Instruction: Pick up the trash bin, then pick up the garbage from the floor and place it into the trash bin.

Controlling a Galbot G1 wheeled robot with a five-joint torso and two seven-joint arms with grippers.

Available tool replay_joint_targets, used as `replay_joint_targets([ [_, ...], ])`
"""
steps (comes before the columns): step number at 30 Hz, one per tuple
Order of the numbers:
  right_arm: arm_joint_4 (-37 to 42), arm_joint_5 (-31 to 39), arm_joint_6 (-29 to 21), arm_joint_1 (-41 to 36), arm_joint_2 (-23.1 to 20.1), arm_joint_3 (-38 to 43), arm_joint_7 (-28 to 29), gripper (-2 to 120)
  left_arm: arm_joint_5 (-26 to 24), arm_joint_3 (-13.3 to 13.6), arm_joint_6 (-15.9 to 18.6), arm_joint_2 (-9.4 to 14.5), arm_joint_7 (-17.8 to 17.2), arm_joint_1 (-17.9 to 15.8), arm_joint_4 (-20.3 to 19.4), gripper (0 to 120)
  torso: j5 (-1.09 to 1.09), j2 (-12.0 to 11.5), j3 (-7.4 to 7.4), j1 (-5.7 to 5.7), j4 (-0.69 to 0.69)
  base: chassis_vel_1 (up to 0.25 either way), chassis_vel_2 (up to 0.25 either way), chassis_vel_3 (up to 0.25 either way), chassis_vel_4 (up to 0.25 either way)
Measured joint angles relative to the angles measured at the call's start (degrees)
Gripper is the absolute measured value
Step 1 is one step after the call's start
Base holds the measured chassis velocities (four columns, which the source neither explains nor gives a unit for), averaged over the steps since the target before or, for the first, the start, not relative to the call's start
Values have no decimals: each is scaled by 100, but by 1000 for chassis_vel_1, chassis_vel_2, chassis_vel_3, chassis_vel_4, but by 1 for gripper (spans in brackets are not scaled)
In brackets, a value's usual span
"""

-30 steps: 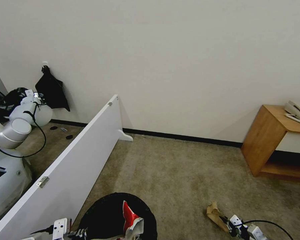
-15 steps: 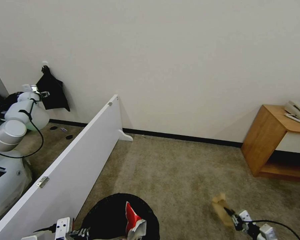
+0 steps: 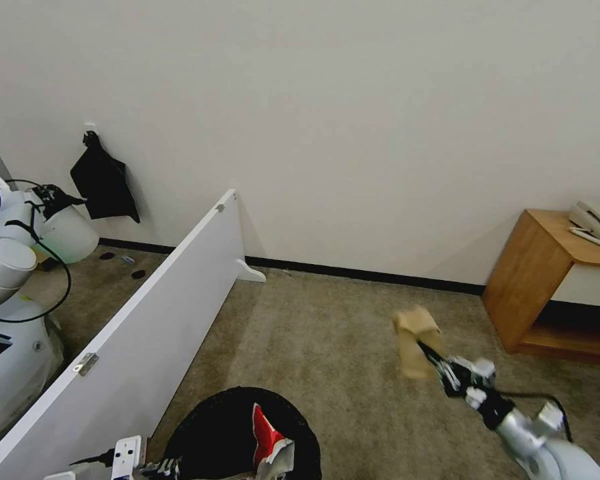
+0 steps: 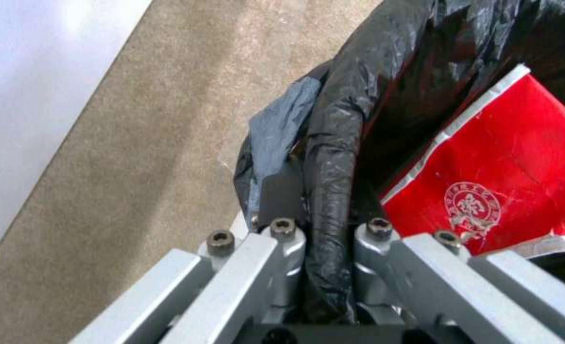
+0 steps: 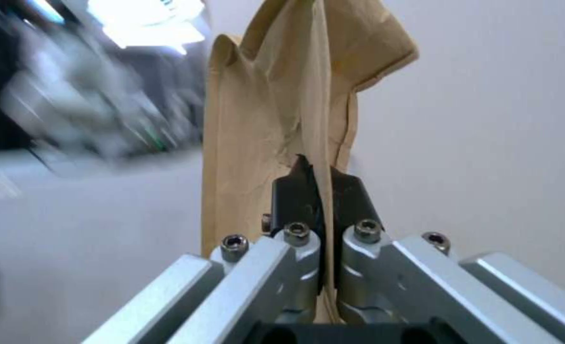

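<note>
The trash bin [image 3: 207, 427], lined with a crinkly black bag, hangs at the bottom centre of the head view with a red-and-white wrapper [image 3: 265, 435] sticking out of it. My left gripper [image 3: 155, 467] is shut on the bin's bag-covered rim [image 4: 333, 157]; in the left wrist view the left gripper [image 4: 326, 210] pinches the black plastic beside the red wrapper [image 4: 505, 177]. My right gripper [image 3: 439, 361] is raised above the carpet, right of the bin, shut on a brown paper bag [image 3: 415, 339]. The right wrist view shows the right gripper [image 5: 318, 179] clamping the paper bag.
A low white partition board [image 3: 147, 320] runs diagonally on the left. Behind it stand another white robot [image 3: 7, 287] and a white bucket [image 3: 70, 233]. A wooden side table [image 3: 540, 287] with a phone [image 3: 597, 223] stands at the right wall. Open carpet [image 3: 327, 333] lies ahead.
My right gripper has lifted the brown paper bag up off the carpet and carried it higher and slightly left. The other robot's arm behind the partition has swung left. The bin stays held.
</note>
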Motion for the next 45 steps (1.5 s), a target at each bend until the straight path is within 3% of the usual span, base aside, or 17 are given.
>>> replay_joint_targets([
  [5,804,1150,-273,818,-387,-991,-21,0,-1,-17,4,-47,-2,15,0,4,-1,0,0,0,-2,0,0,0,0],
  [14,1039,2217,-577,2091,-384,-2353,-758,0,5,-13,11,-86,-13,12,0,4,1,0,0,0,-4,0,0,0,0],
  [20,1034,2408,-693,2830,-273,-2988,-990,0,14,-12,12,-110,-16,10,0,4,0,0,-1,0,1,0,0,0,0],
  [26,785,2455,-780,3717,105,-4288,-1359,0,22,-26,14,-146,-18,4,0,4,0,0,0,0,0,0,0,0,0],
  [35,468,2200,-781,3954,333,-4933,-1506,0,18,-31,14,-153,-18,0,0,4,1,0,0,0,-1,0,0,0,0],
  [45,259,1776,-772,3834,235,-5028,-1601,0,9,-43,14,-119,-16,-12,0,4,1,0,0,0,-1,0,0,0,0],
])
